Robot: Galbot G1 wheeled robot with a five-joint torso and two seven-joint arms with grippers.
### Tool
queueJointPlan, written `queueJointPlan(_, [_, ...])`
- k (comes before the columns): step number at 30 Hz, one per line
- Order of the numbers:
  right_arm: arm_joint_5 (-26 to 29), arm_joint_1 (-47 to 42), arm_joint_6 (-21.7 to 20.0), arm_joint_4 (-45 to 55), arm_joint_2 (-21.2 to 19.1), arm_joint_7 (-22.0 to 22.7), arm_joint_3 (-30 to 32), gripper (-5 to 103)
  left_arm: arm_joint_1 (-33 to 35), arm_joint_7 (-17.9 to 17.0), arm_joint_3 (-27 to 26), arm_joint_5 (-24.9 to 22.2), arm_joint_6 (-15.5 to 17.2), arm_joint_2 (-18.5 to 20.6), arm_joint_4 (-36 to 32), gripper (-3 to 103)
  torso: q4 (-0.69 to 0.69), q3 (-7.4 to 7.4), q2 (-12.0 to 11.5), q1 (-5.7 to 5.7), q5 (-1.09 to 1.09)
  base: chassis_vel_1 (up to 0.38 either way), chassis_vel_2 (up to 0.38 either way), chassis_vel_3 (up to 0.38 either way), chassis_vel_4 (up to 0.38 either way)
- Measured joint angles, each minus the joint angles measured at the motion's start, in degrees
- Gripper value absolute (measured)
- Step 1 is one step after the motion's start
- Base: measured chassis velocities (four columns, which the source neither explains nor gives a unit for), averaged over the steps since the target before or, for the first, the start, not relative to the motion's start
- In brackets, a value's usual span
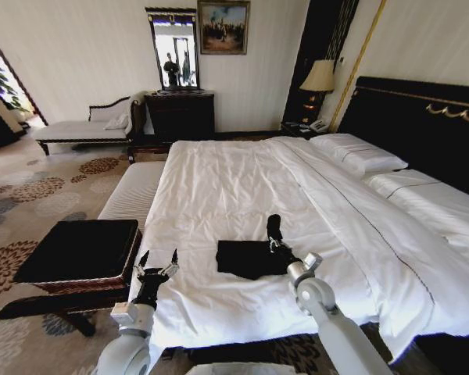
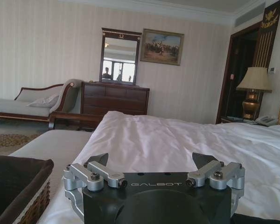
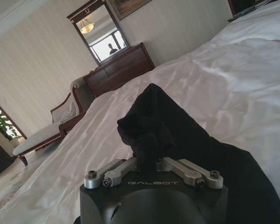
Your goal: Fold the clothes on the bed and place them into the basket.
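The black clothes [image 1: 246,259] lie as a small folded bundle on the near part of the bed [image 1: 219,187], which has a white duvet. My right gripper [image 1: 275,242] is at the bundle's right edge. It is shut on a bunched fold of the clothes [image 3: 151,126], which stands up above the fingers [image 3: 119,169]. My left gripper [image 1: 158,262] hovers open at the bed's near left edge, between the clothes and the basket [image 1: 78,251]. Nothing sits between its fingers [image 2: 99,160]. The brown wicker basket [image 2: 18,186] with its black top stands on the bench just left of the bed.
A narrow white-cushioned bench [image 1: 133,191] runs along the bed's left side under and beyond the basket. A dark dresser [image 1: 180,113] with a mirror and a chaise [image 1: 86,129] stand by the far wall. Pillows [image 1: 356,152], the black headboard [image 1: 422,117] and a lamp [image 1: 320,78] are at the right.
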Motion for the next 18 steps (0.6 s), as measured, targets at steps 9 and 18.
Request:
queueJointPlan(9, [-2.82, -0.44, 0.14, -1.45, 3.04, -0.05, -4.63, 4, 0.83, -0.08, -0.83, 0.04, 0.23, -0.10, -0.72, 100, -0.01, 0.00, 0.00, 0.00, 0.00, 0.000, 0.000, 0.000, 0.000])
queueJointPlan(18, [-6.74, 1.50, 0.68, -5.92, 5.03, -0.61, -7.28, 4, 1.65, -0.15, 0.02, 1.68, 0.32, -0.38, -1.67, 100, 0.00, 0.00, 0.00, 0.00, 0.01, 0.000, 0.000, 0.000, 0.000])
